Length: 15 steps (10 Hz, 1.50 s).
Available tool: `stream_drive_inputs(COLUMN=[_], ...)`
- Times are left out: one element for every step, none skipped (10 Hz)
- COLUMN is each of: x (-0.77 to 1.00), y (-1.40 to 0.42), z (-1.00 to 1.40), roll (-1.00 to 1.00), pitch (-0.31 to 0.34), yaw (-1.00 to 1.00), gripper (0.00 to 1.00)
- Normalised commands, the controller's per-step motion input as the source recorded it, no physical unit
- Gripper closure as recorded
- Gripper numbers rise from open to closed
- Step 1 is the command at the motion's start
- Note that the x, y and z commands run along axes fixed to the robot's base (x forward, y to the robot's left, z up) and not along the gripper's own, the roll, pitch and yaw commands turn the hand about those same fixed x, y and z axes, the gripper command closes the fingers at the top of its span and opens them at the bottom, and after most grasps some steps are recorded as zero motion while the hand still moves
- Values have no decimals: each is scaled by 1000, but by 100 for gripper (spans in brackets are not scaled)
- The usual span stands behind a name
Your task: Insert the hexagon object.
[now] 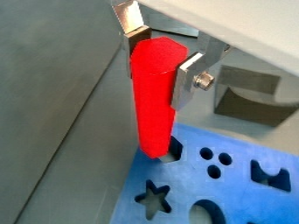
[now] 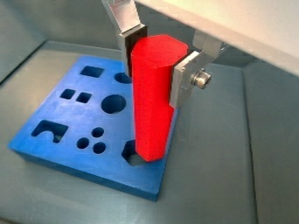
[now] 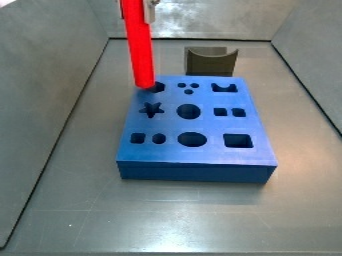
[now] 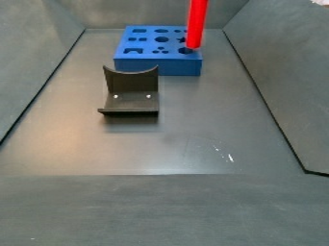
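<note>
The gripper (image 1: 162,54) is shut on the upper end of the hexagon object (image 1: 155,96), a long glossy red prism that hangs upright. It shows the same way in both wrist views (image 2: 158,63), with the red prism (image 2: 152,105) between the silver fingers. Its lower end is just beside a hole at a corner of the blue block (image 1: 233,188), which has several shaped holes. In both side views the prism (image 3: 136,45) (image 4: 198,21) shows at that corner of the block (image 3: 214,125) (image 4: 154,65). The gripper itself is cut off above one side view, and only its fingertips show at the top edge of the other.
The dark grey fixture (image 3: 210,58) stands on the floor behind the block, apart from it; it also shows in a side view (image 4: 129,91) and a wrist view (image 1: 251,101). Sloping grey walls (image 3: 67,110) enclose the floor on all sides.
</note>
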Motion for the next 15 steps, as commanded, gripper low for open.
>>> stream_drive_inputs(x=[0, 294, 466, 426, 337, 283, 343, 360, 26, -149, -346, -429, -289, -71, 0], y=[34, 0, 0, 0, 9, 43, 46, 49, 40, 34, 0, 9, 103, 103, 0], z=[-91, -191, -286, -291, -260, -249, -269, -294, -246, -200, -160, -129, -129, -180, -266], roll=[0, 50, 0, 0, 29, 34, 29, 41, 44, 31, 24, 21, 16, 63, 94], pitch=[4, 17, 19, 21, 30, 30, 34, 39, 0, 0, -9, -6, 0, 0, 0], yaw=[0, 0, 0, 0, 0, 0, 0, 0, -100, -197, -297, -357, -297, -166, -69], gripper=[100, 100, 100, 100, 100, 100, 100, 100, 100, 100, 100, 100, 100, 100, 100])
